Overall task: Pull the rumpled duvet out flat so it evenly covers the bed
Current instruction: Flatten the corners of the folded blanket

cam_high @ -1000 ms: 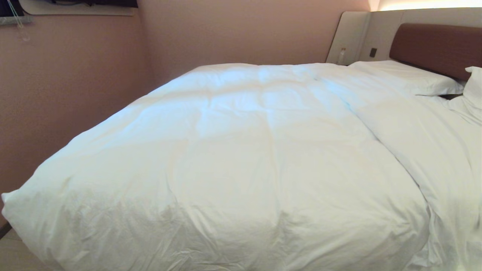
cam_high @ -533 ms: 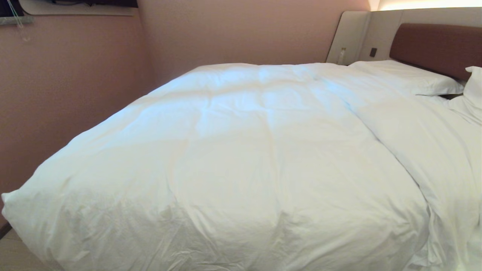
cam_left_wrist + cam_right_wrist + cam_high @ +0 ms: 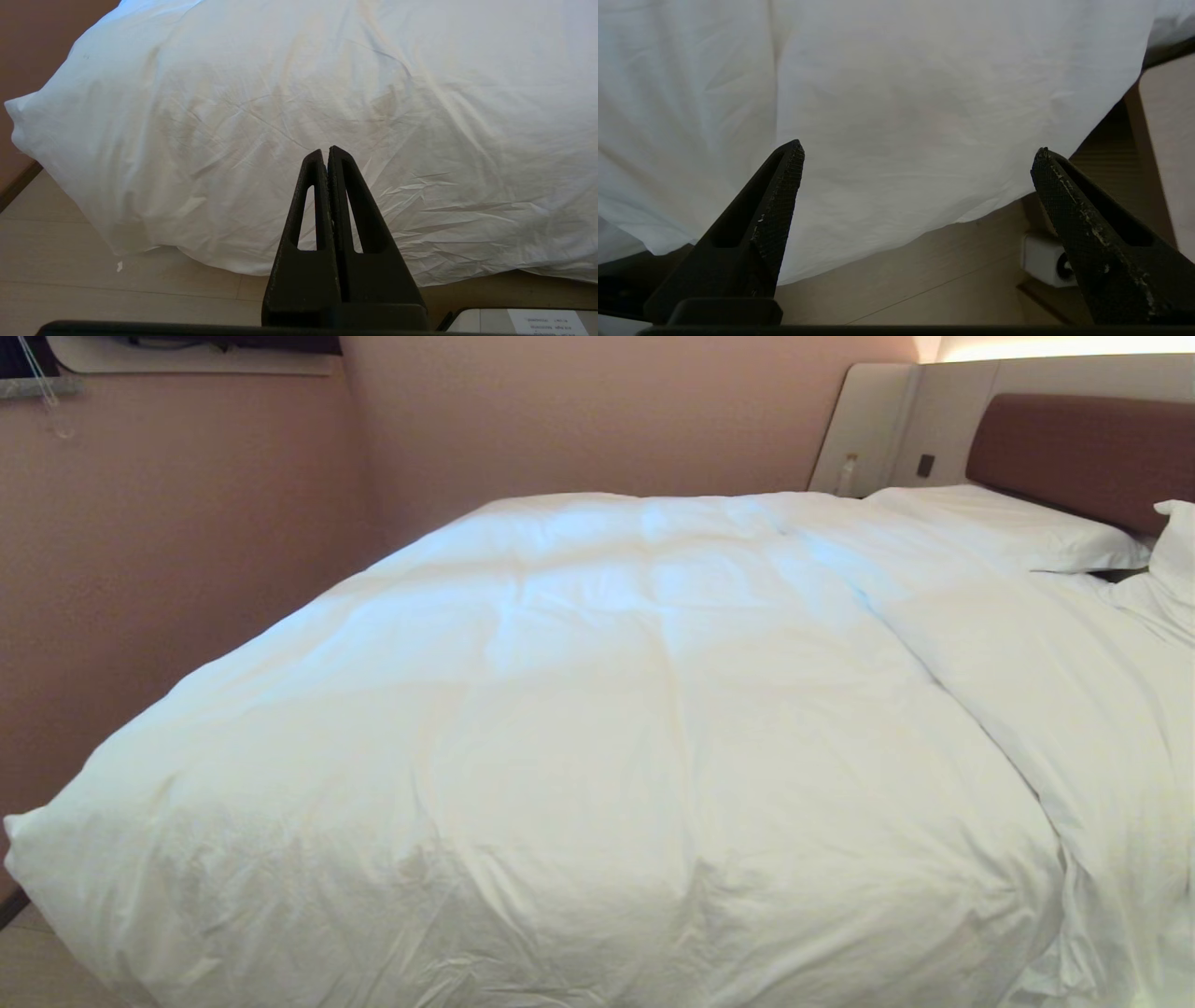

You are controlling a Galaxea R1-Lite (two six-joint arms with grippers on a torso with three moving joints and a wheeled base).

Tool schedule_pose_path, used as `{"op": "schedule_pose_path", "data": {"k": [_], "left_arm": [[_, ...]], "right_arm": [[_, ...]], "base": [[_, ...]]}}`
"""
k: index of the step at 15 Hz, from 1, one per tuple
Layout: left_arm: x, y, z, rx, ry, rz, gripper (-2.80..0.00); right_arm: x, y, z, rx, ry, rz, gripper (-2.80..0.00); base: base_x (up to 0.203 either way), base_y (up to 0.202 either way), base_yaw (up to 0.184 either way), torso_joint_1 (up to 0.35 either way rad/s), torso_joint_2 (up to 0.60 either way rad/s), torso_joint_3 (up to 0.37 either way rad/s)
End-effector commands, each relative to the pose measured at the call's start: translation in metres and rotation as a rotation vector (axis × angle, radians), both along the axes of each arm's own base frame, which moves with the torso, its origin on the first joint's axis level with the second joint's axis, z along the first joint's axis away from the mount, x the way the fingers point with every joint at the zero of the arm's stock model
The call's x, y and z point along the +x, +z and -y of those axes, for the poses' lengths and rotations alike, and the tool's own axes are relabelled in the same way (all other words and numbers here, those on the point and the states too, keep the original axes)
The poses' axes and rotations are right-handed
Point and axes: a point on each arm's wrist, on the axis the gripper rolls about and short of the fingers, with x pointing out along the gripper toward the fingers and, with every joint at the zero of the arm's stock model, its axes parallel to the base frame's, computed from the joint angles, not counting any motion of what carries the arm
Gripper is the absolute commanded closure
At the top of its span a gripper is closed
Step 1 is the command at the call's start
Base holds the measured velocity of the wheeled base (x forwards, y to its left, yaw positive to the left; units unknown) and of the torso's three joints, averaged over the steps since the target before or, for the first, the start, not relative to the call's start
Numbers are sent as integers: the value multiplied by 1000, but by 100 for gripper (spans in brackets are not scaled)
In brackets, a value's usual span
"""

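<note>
Two hands belong to this robot, yet neither shows in the head view; only the wrist cameras catch them. Most of the head view is filled by the duvet (image 3: 597, 737), a puffy white cover lying over the bed (image 3: 1083, 453), of which only the brown headboard at the upper right can be seen; the mattress and base are hidden under the cloth. The duvet's near edge runs off the bottom of the frame, and its right part is folded into a long ridge that is cut off at the right edge. A pillow (image 3: 1008, 527) lies at the upper right below the headboard, and a second one (image 3: 1178, 537) is mostly cropped by the right edge. A small object (image 3: 848, 474) by the beige panel is too small to identify.

In the left wrist view the left hand (image 3: 325, 154) has its fingers pressed together, holding nothing, just in front of the duvet's creased hanging side above the floor (image 3: 93, 289). A paper at the lower right carries print too small to read.

In the right wrist view the right hand (image 3: 917, 156) has its fingers spread wide apart, empty, before the duvet's lower hem. A white box (image 3: 1043, 263) on the floor is half hidden behind one finger.
</note>
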Motion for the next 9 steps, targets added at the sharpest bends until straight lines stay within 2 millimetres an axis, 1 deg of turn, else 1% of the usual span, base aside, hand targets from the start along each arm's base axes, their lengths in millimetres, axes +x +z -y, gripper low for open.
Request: {"op": "schedule_pose_path", "data": {"k": [1,5,7,9], "left_arm": [[0,0,0,0,1,0,0],[0,0,0,0,-1,0,0],[0,0,0,0,1,0,0],[0,0,0,0,1,0,0]], "right_arm": [[0,-6,8,86,-37,-30,-280],[15,-11,40,147,-122,3,-280],[24,-7,57,149,-156,36,-280],[27,1,70,154,-183,52,-280]], "base": [[0,0,0,0,0,0],[0,0,0,0,0,0],[0,0,0,0,0,0],[0,0,0,0,0,0]]}}
